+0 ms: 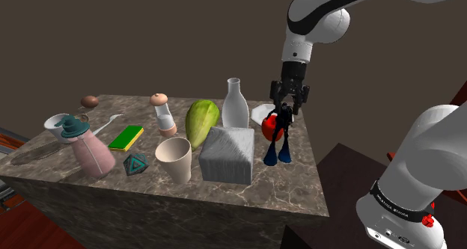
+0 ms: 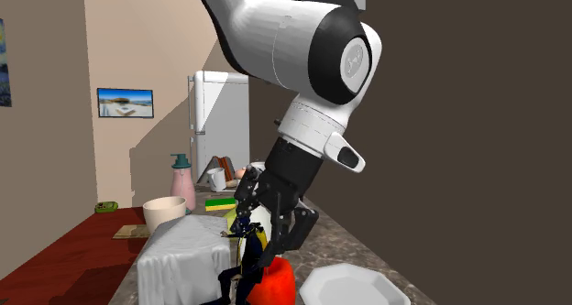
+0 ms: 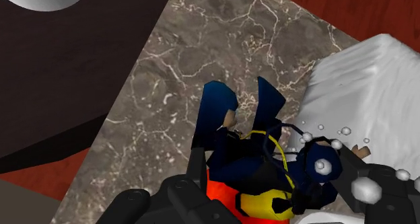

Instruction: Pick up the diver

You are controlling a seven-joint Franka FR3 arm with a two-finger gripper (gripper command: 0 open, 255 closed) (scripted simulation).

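While in one hand (image 1: pixel 285 117), one diver (image 1: pixel 275 144).

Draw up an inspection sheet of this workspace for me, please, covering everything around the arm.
Surface: dark veined marble countertop, crowded toward the shoulder view's left.
Job's things: dark blue diver figure with yellow gear, clasped in the gripper, fins pointing down beside the box.
Clutter: grey-white box, beige cup, green leafy vegetable, white bottle, pink bottle with teal pump, green and yellow sponge, white plate.
Grippers: black two-finger gripper, shut on the diver.
Cables: nothing seen.
Surroundings: white fridge and framed picture on a beige wall.
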